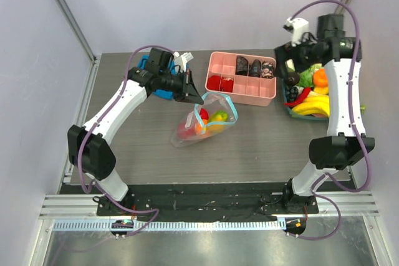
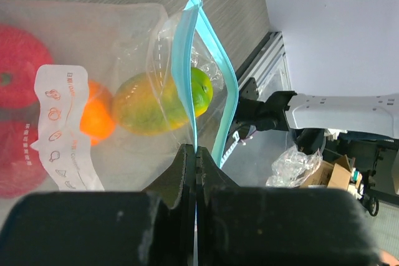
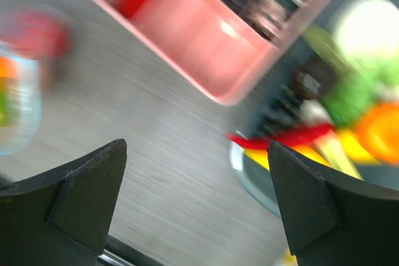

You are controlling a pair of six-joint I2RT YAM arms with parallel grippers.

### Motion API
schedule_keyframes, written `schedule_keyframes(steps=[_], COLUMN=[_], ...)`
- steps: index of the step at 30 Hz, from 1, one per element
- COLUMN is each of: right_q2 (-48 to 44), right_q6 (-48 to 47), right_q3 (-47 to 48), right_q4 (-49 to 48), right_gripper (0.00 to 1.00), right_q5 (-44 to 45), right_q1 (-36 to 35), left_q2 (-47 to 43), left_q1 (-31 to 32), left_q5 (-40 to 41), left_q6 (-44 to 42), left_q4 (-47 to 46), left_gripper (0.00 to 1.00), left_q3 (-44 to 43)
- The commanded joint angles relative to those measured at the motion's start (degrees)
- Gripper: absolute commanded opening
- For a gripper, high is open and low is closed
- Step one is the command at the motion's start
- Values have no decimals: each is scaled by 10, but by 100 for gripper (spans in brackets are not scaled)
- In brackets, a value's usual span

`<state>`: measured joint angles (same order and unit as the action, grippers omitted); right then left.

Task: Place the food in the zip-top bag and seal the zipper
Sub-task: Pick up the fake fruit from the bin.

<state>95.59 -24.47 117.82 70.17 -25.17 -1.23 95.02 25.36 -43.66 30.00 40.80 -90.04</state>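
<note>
The clear zip-top bag (image 1: 202, 123) lies mid-table with its mouth open toward the back. It holds red pieces (image 2: 19, 66), an orange (image 2: 96, 119) and a yellow-green fruit (image 2: 156, 101). Its white label (image 2: 65, 129) faces the left wrist camera. My left gripper (image 1: 198, 96) is shut on one lip of the teal zipper (image 2: 184, 85); the other lip (image 2: 221, 85) bows away. My right gripper (image 1: 290, 73) is open and empty, high above the tray of food (image 1: 313, 95) at the right, which holds a banana bunch, an orange, a red chilli and green pieces. The right wrist view is blurred.
A pink divided box (image 1: 243, 79) with red and dark pieces stands at the back between the arms. A blue object (image 1: 163, 93) lies behind my left gripper. Grey walls close in the table's sides.
</note>
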Motion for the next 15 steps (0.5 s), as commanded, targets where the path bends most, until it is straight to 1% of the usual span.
schedule_keyframes(steps=[1,2,3,6,8,11,12,15], right_q2=[19,19,21,45,54,44,43,36], right_q6=[-164,-183,-195,-204,-230,-252,-250,-219], right_q3=[5,-5,-14,-30,-40,-89,-108,-135], right_q4=[129,127,124,124,132,98,83,68], right_gripper=[100,100,100,97,95,96,96,95], right_q5=[64,75,104,157,179,243,290,336], right_q1=[100,116,143,177,183,185,185,186], left_q2=[-11,-10,-10,-14,-19,-18,-16,-19], left_q1=[1,2,5,6,7,7,7,7], left_q5=[-5,-5,-5,-2,-1,-3,-4,-3], left_q6=[-2,-2,-2,-3,-5,-10,-11,-18], left_q4=[-3,-4,-3,-5,-6,2,4,9], left_gripper=[0,0,0,0,0,0,0,0], left_q3=[-30,-29,-27,-21,-15,-16,-18,-20])
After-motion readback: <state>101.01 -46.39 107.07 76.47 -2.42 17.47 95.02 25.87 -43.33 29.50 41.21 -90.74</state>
